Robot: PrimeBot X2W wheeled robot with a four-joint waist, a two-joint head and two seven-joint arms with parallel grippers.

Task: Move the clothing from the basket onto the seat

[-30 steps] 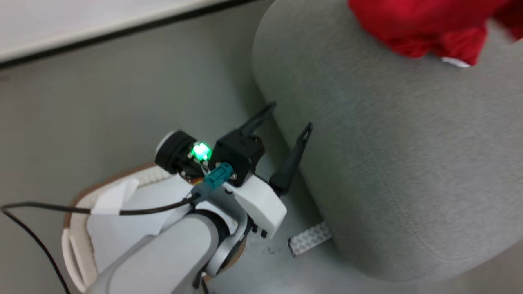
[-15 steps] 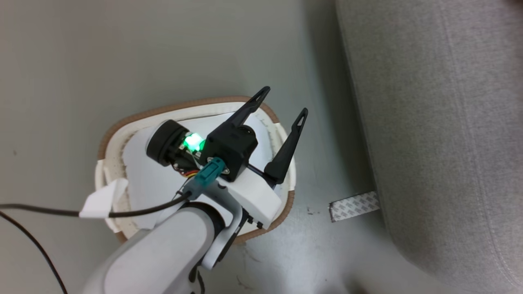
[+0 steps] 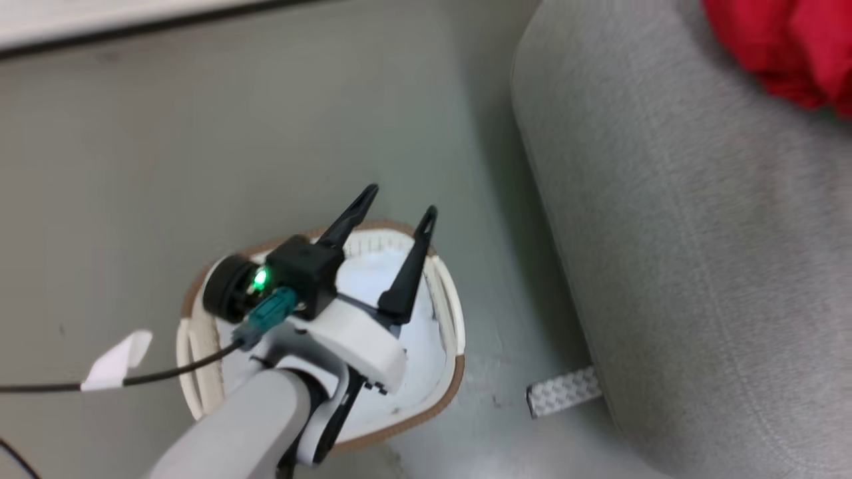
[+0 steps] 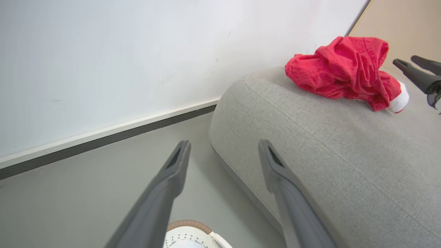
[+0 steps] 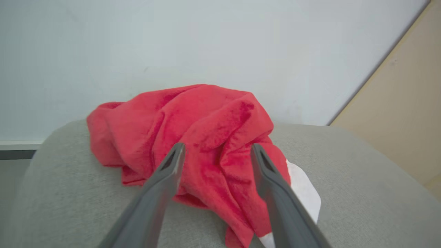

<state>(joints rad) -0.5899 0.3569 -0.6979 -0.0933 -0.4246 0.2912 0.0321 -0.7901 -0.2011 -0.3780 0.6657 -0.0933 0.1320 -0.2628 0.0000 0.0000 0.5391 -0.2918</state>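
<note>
At the lower left of the head view, my left gripper (image 3: 402, 201) hangs above the basket (image 3: 452, 319). Its two dark fingers are spread wide and have hold of nothing. The basket stands on the grey floor (image 3: 333, 133), and its white bottom shows between and around those fingers, ringed by the brown rim. A black cable (image 3: 173, 371) with a white tag (image 3: 118, 359) trails off my left wrist toward the left edge of that frame.

The seat (image 3: 699, 233) fills the right side of the head view, near the basket but apart from it. A short patterned strip (image 3: 564, 399) lies on the floor at its foot. The clothing (image 3: 792, 46) sits in the upper right corner there, a red heap on top of the seat.

In the right wrist view, my right gripper (image 5: 217, 147) rises from the bottom edge. Its jaws stand well apart and grip nothing. The red heap lies in the centre of the frame, seen between and behind the fingers, with a patch of white trim at its lower right. I cannot tell from this view whether the fingertips brush the fabric.

In the left wrist view the same fingers enter at the right edge, just beside the white-trimmed end of the clothing, with a small gap showing. A pale wall (image 4: 137, 51) with a dark skirting line runs across the upper left of that frame.
</note>
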